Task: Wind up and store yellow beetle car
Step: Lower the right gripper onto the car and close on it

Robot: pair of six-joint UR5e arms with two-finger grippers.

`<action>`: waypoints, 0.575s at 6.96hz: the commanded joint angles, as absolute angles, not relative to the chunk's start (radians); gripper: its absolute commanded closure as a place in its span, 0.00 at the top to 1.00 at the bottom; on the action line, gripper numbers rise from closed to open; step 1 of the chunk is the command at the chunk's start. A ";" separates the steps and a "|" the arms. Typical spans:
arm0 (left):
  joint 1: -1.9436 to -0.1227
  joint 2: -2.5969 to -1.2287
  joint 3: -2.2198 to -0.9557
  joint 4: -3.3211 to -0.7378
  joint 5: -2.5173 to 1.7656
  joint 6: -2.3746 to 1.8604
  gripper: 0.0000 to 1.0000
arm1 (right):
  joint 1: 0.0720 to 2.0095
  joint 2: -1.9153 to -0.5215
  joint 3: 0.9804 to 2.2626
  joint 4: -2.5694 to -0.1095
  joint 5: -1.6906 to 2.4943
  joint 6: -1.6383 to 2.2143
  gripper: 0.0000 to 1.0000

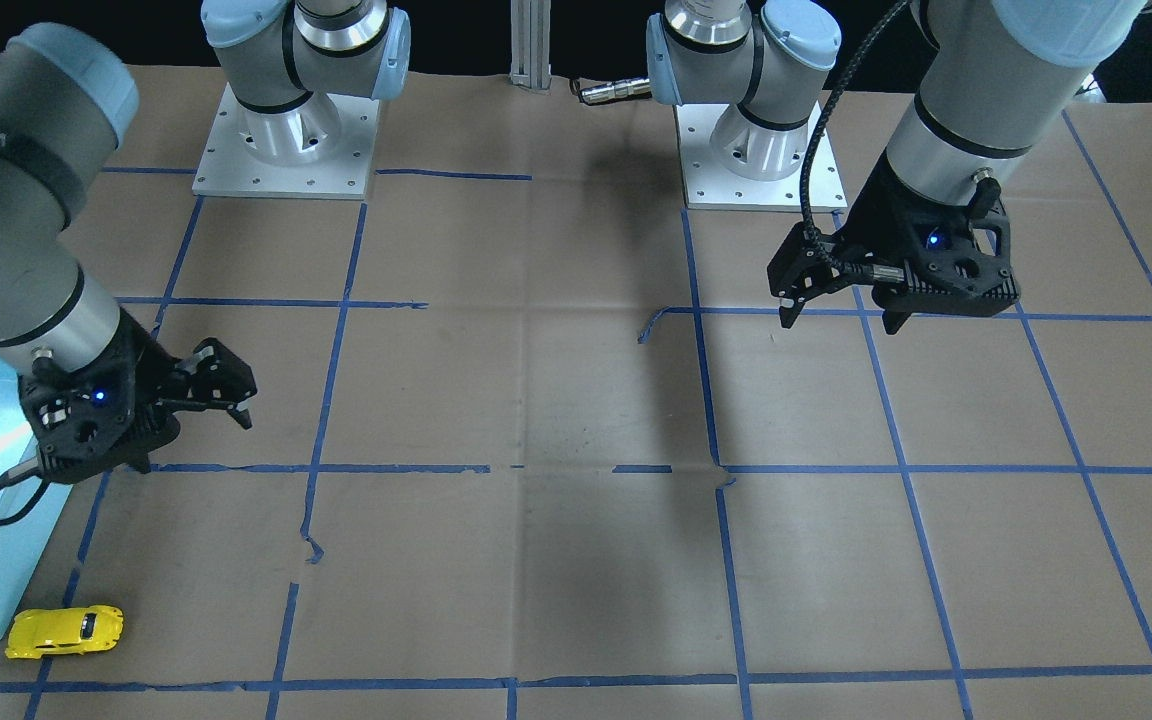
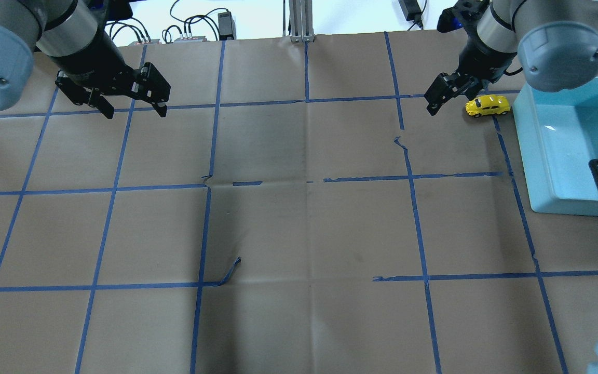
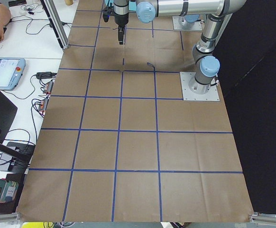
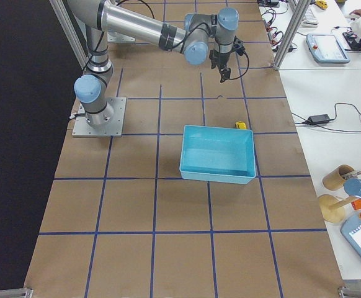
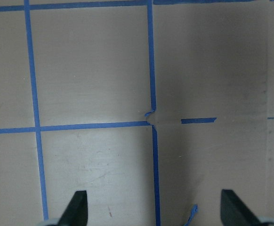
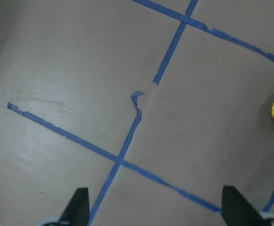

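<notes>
The yellow beetle car (image 2: 487,105) stands on its wheels on the brown paper table (image 2: 304,234), in the upper right part of the overhead view, just beside the far corner of the light blue bin (image 2: 530,156). It lies outside the bin, and whether it touches the wall cannot be told. In the front-facing view the same car is at the lower left, just right of the bin's corner. The right gripper (image 2: 438,99) hangs over the table near the car, on the car's left side in the overhead view, and it is apart from the car. Its two fingers (image 6: 78,207) are spread wide with nothing between them; in the right wrist view only a yellow edge of the car shows at the right border. The left gripper (image 2: 135,110) is at the upper left of the overhead view, well apart from the car. Its fingers (image 5: 78,207) also stand wide apart and hold nothing. Blue tape lines (image 2: 413,208) divide the paper into squares, and the tape is torn in some places.
</notes>
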State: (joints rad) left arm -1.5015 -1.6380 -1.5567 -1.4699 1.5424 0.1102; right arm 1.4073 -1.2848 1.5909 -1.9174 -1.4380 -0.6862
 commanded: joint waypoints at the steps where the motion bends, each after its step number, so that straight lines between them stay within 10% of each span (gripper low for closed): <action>1: -1.499 -1.640 -1.558 -1.470 1.536 0.118 1.00 | 1.297 -1.171 1.591 -2.064 -1.428 -1.112 1.00; 4: -1.499 -1.638 -1.554 -1.476 1.540 0.117 1.00 | 1.289 -1.103 1.583 -2.150 -1.440 -1.625 1.00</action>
